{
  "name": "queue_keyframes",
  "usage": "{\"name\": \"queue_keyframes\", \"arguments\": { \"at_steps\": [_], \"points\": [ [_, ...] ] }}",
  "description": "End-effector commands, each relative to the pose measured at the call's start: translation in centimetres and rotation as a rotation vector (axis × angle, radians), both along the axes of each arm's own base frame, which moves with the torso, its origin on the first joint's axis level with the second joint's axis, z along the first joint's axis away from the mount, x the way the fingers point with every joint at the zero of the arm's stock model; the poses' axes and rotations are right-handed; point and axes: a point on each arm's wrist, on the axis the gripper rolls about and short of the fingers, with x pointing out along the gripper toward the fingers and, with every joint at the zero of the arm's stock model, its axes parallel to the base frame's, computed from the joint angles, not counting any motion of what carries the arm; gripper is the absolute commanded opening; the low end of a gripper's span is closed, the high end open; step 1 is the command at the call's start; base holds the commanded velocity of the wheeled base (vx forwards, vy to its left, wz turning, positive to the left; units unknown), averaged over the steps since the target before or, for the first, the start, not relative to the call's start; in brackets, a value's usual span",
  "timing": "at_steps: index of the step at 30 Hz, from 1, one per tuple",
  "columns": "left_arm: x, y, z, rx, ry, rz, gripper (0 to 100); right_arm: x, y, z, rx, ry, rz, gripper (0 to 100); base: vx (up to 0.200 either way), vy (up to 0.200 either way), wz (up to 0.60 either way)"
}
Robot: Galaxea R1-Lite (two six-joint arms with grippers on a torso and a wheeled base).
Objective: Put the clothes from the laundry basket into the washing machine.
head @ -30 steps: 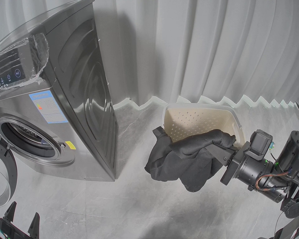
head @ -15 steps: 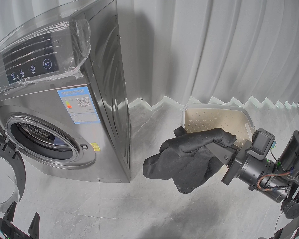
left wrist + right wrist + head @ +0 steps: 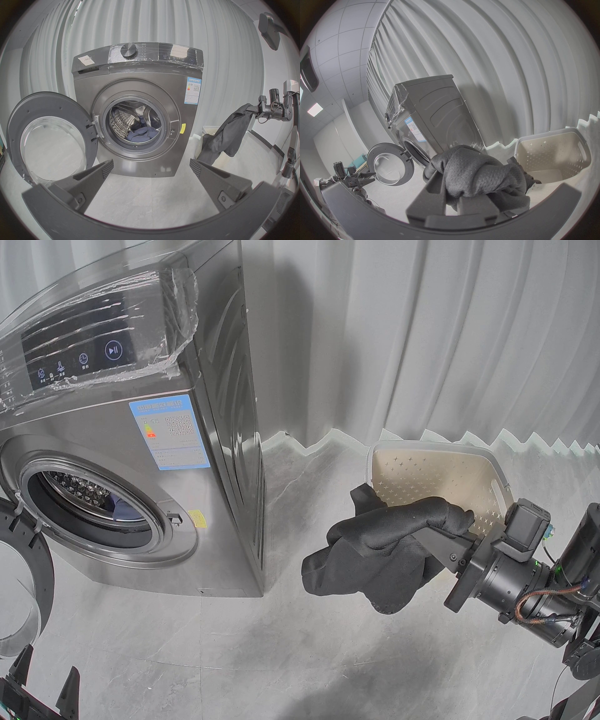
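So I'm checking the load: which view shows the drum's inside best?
Left wrist view: it faces the open drum squarely, blue clothes lying inside. Head view sees it obliquely; right wrist view catches its rim, far off.

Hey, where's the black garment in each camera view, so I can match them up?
Head view: black garment hangs from the right gripper, before the laundry basket.
Left wrist view: far off, it dangles beside the washing machine.
Right wrist view: bunched close up, clamped by that gripper.
Shared landmark: the washing machine, its door open.
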Motion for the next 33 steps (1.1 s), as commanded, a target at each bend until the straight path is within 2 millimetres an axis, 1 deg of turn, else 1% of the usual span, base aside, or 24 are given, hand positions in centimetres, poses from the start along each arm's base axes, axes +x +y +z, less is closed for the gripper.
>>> {"name": "queue_keyframes", "arguments": {
  "at_steps": [1, 5, 14, 33],
  "points": [
    [-0.01, 0.00, -0.49, -0.001, -0.001, 0.001, 100, 0.01, 0.01, -0.07, -0.002, 0.002, 0.000, 0, -0.200, 0.000, 0.00],
    [-0.01, 0.00, -0.49, -0.002, -0.001, 0.001, 100, 0.00, 0.00, -0.10, -0.003, 0.003, 0.000, 0, -0.200, 0.000, 0.00],
    [-0.01, 0.00, -0.49, -0.004, -0.001, 0.001, 100, -0.01, -0.02, -0.14, -0.004, 0.004, 0.000, 0, 0.000, 0.000, 0.00],
    [-0.01, 0.01, -0.49, -0.005, -0.001, 0.002, 100, 0.07, 0.07, -0.29, -0.010, 0.009, 0.000, 0, 0.000, 0.200, 0.00]
  ]
}}
